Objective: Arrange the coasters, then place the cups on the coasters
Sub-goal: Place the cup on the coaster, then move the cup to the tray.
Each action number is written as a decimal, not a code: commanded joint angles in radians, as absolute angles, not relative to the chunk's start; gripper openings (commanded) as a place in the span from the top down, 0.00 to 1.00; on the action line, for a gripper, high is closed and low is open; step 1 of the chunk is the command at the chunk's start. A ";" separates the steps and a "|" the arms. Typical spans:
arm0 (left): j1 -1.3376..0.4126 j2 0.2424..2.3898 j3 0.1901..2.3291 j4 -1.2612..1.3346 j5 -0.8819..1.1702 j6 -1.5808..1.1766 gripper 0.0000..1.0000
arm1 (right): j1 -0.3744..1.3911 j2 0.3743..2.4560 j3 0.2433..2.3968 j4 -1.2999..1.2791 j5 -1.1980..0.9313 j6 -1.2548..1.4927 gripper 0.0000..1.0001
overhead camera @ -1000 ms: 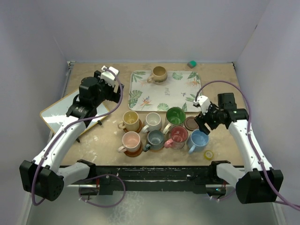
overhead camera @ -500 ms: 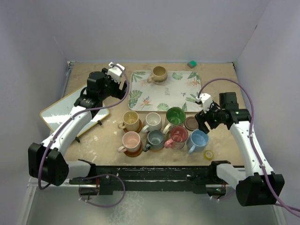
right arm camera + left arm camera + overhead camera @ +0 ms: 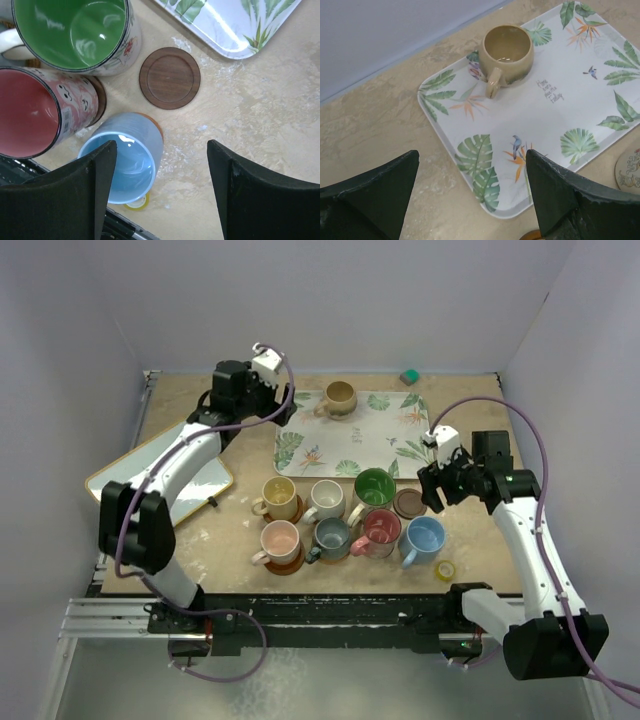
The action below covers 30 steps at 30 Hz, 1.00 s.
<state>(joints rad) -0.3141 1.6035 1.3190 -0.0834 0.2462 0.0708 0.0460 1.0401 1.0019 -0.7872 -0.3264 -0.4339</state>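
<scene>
A tan cup stands upright near the back edge of the leaf-print tray. My left gripper hangs open over the tray's back left corner, holding nothing. Several other cups stand in two rows on coasters, among them green, red and blue. One dark wooden coaster lies bare beside the green cup. My right gripper is open above the spot between that coaster and the blue cup.
A small yellow tape roll lies near the front edge by the blue cup. A white board sits at the left edge. A small green block rests by the back wall.
My left arm has swung back and to the right, bringing its gripper to the tray's left edge. The right gripper has drifted slightly back and up. No cup or coaster has moved.
</scene>
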 commanded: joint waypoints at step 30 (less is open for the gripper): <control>-0.468 2.583 2.466 -0.325 0.093 -0.060 0.38 | 0.051 0.963 0.976 -0.699 -0.287 -0.329 0.27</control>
<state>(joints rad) -0.4671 2.5725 2.3932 -0.3290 0.1280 -0.0429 0.0460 0.9859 0.9775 -0.7219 -0.3016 -0.3405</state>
